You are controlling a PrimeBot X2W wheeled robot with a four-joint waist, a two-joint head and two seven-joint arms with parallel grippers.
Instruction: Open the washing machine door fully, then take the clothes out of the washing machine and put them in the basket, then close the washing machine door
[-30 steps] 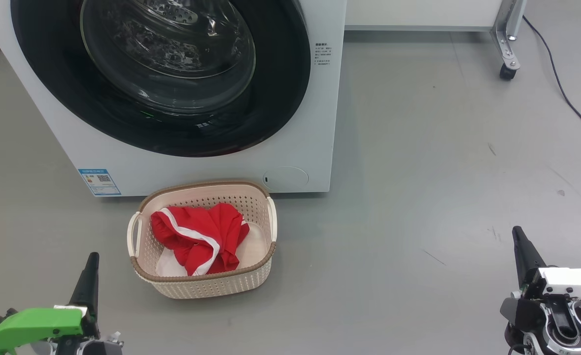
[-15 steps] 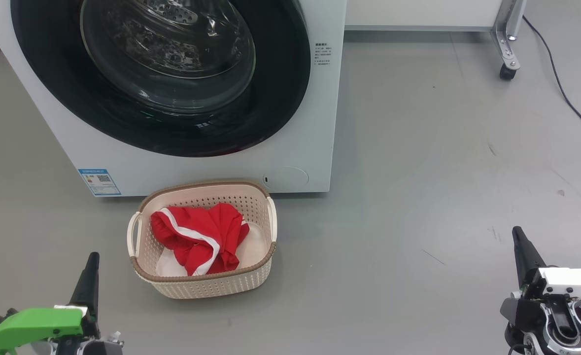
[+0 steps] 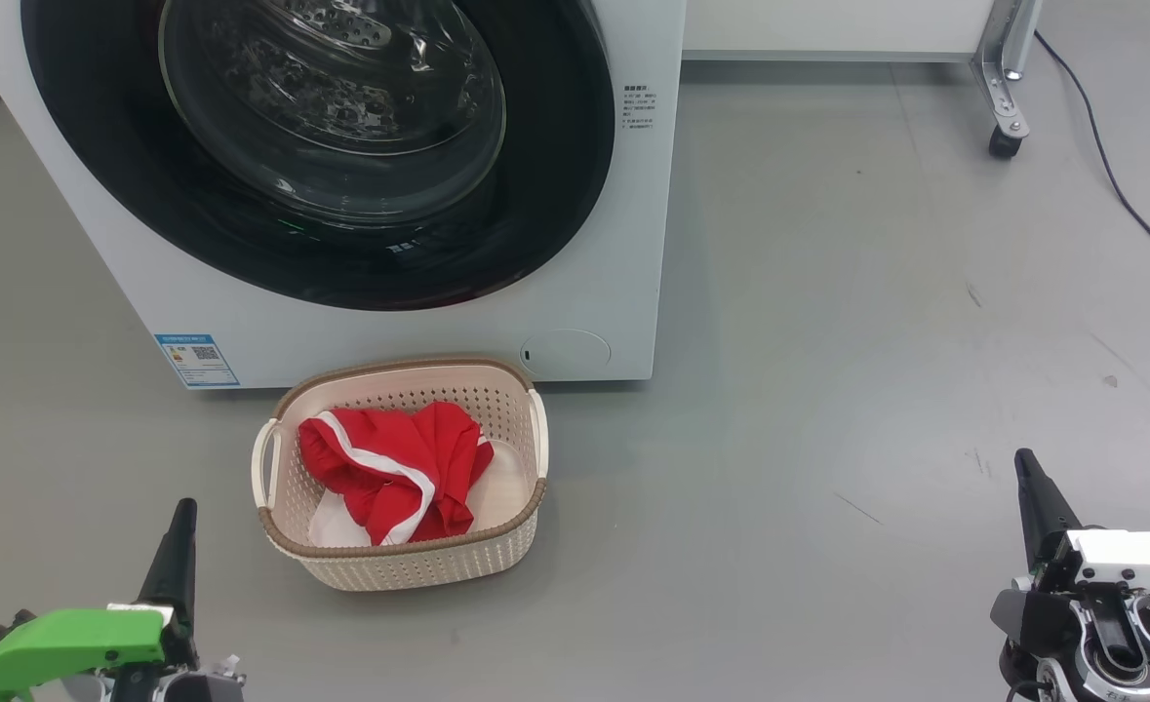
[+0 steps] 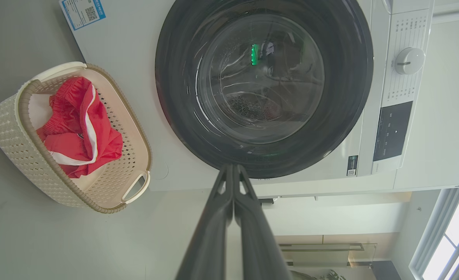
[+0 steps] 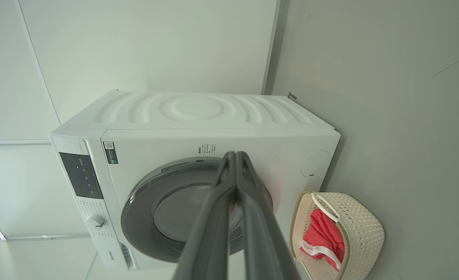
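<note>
The left pincer (image 3: 182, 517) and the right pincer (image 3: 1023, 460), two in all, hang low at either side, each with fingers pressed together on nothing. They are well apart from the work, which I judge a rest pose. One basket (image 3: 418, 570) sits on the floor just before the one washing machine (image 3: 633, 244), handy for a short drop, and holds the clothes (image 3: 389, 458): a red heap, its pieces uncountable, over one white piece. Beyond, the single washing machine door (image 3: 555, 195) lies shut.
</note>
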